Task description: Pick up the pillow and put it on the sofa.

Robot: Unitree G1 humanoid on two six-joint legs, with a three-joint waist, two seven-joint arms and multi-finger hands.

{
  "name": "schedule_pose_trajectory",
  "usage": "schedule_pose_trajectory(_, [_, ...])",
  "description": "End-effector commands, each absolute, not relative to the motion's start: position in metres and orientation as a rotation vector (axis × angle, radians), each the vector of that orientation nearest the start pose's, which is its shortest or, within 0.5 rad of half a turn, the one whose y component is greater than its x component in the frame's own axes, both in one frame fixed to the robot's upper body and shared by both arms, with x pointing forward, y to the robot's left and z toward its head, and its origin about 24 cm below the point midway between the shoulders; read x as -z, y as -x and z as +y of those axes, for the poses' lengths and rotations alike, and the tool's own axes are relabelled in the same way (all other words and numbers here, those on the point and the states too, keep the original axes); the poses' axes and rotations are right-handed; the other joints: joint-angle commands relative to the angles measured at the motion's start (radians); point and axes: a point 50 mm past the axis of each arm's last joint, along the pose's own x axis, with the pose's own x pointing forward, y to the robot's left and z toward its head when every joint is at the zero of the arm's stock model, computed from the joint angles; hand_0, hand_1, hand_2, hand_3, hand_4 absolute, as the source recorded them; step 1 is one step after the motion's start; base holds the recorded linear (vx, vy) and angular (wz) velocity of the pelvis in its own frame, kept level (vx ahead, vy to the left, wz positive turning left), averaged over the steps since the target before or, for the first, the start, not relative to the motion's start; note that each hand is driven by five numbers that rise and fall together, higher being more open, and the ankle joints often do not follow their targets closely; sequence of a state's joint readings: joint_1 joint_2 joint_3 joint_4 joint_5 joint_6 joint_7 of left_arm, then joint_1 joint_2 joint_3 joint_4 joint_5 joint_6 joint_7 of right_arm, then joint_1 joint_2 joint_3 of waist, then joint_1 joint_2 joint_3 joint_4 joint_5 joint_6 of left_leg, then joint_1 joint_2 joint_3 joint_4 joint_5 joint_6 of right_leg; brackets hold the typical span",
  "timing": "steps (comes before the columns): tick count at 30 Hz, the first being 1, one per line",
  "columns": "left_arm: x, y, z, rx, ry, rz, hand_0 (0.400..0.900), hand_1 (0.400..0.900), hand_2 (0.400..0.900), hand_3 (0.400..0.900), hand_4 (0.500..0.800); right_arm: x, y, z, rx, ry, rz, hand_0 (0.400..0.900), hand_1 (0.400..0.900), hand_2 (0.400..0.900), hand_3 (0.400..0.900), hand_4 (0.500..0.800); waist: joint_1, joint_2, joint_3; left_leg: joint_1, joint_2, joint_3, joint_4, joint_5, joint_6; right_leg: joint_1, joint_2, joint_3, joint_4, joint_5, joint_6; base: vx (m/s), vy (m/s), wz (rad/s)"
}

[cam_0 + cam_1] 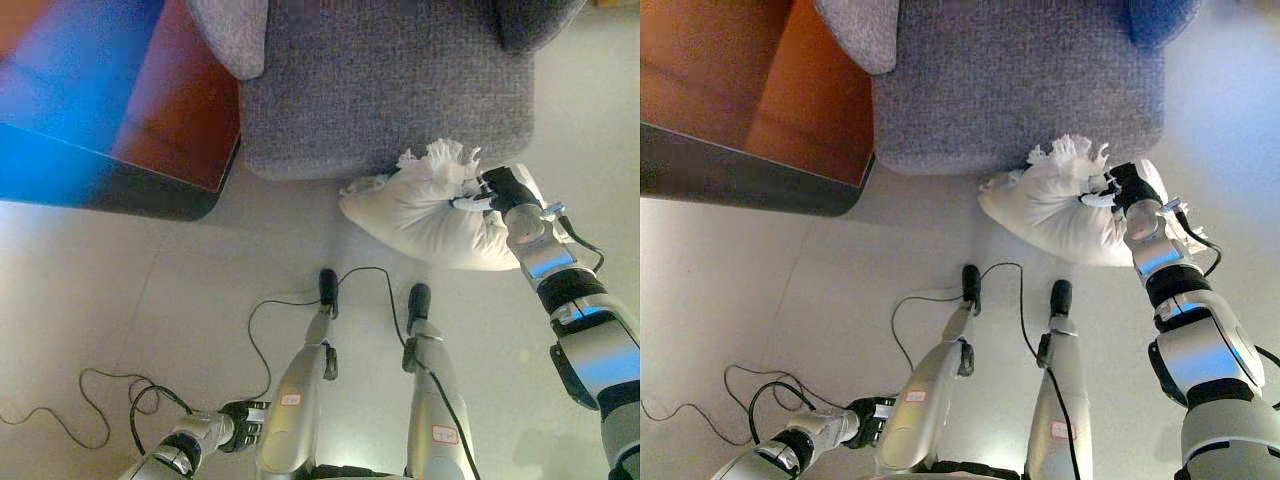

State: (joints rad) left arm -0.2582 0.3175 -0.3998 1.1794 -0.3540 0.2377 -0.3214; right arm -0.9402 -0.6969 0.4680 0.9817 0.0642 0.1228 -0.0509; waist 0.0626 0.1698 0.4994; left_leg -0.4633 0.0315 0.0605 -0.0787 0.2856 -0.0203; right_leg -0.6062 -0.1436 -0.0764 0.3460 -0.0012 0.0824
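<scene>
A white pillow [425, 215] with a frilled edge hangs just off the front edge of the grey sofa [380, 90], a little above the floor. My right hand [497, 192] is shut on the pillow's upper right side, fingers curled into the cloth. The frill touches the sofa seat's front edge. My left hand [243, 425] hangs low at the bottom left, near the floor, fingers spread and holding nothing.
A brown wooden table with a dark edge [760, 180] stands to the left of the sofa. A grey armrest stands at the sofa's back left corner, another at its back right. Pale floor [150, 300] lies before the sofa.
</scene>
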Motion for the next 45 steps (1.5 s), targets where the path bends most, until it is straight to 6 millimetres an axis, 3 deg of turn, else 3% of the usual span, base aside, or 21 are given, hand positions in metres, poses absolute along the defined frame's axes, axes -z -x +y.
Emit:
schedule_pose_trajectory(1, [0.142,-0.143,0.235,0.250,-0.052,1.350,0.900,0.900,0.900,0.900,0.800,-0.225,-0.391,-0.276,0.093,0.934,-0.061,0.400,0.400,0.400,0.400,0.500,0.016,-0.082,-0.030,0.084,-0.033,-0.006,0.082,-0.197,-0.025,0.149,0.022,-0.110,-0.180,0.032,-0.009,0.03,-0.034,0.02])
schedule_pose_trajectory(7, [0.142,-0.128,0.250,0.238,-0.043,1.405,0.900,0.900,0.900,0.900,0.800,-0.220,-0.385,-0.275,-0.072,1.018,0.003,0.400,0.400,0.400,0.400,0.500,0.027,-0.139,-0.091,0.193,-0.014,-0.004,0.035,-0.207,-0.034,0.276,0.032,-0.130,-0.247,0.040,-0.001,0.07,-0.033,0.05])
schedule_pose_trajectory(14, [0.146,-0.098,0.264,0.209,-0.023,1.509,0.900,0.900,0.900,0.900,0.800,-0.201,-0.372,-0.280,-0.219,0.979,0.076,0.400,0.400,0.400,0.400,0.500,0.034,-0.216,-0.211,0.327,-0.004,-0.013,-0.009,-0.226,-0.044,0.447,0.046,-0.135,-0.332,0.055,0.013,0.14,-0.032,0.10])
schedule_pose_trajectory(21, [0.150,-0.068,0.264,0.213,0.036,1.598,0.900,0.900,0.900,0.900,0.800,-0.189,-0.362,-0.282,-0.374,0.969,0.158,0.400,0.400,0.400,0.400,0.500,0.038,-0.247,-0.331,0.417,-0.017,-0.029,-0.009,-0.251,-0.041,0.568,0.051,-0.140,-0.394,0.069,0.019,0.15,0.047,0.07])
schedule_pose_trajectory(25, [0.153,-0.052,0.263,0.196,0.088,1.650,0.900,0.900,0.900,0.900,0.800,-0.200,-0.364,-0.279,-0.425,0.948,0.162,0.400,0.400,0.400,0.400,0.500,0.046,-0.260,-0.389,0.472,-0.019,-0.028,-0.009,-0.268,-0.039,0.631,0.048,-0.145,-0.417,0.072,0.021,0.16,0.083,0.07])
schedule_pose_trajectory(32, [0.153,-0.032,0.265,0.184,0.128,1.747,0.900,0.900,0.900,0.900,0.800,-0.249,-0.377,-0.265,-0.436,0.854,0.112,0.400,0.400,0.400,0.400,0.500,0.077,-0.287,-0.442,0.532,-0.024,-0.048,-0.009,-0.287,-0.040,0.708,0.047,-0.157,-0.431,0.061,0.023,0.14,0.053,0.17])
schedule_pose_trajectory(40, [0.152,-0.010,0.268,0.153,0.156,1.834,0.900,0.900,0.900,0.900,0.800,-0.286,-0.389,-0.270,-0.221,0.809,0.105,0.400,0.400,0.400,0.400,0.500,0.114,-0.296,-0.454,0.561,-0.024,-0.066,-0.009,-0.291,-0.042,0.747,0.048,-0.168,-0.433,0.053,0.022,0.12,0.049,0.11])
schedule_pose_trajectory(45, [0.151,-0.006,0.268,0.143,0.177,1.864,0.900,0.900,0.900,0.900,0.800,-0.299,-0.390,-0.281,-0.082,0.771,0.121,0.400,0.400,0.400,0.400,0.500,0.131,-0.292,-0.446,0.561,-0.022,-0.077,-0.009,-0.289,-0.041,0.754,0.048,-0.173,-0.433,0.048,0.020,0.09,0.050,0.13])
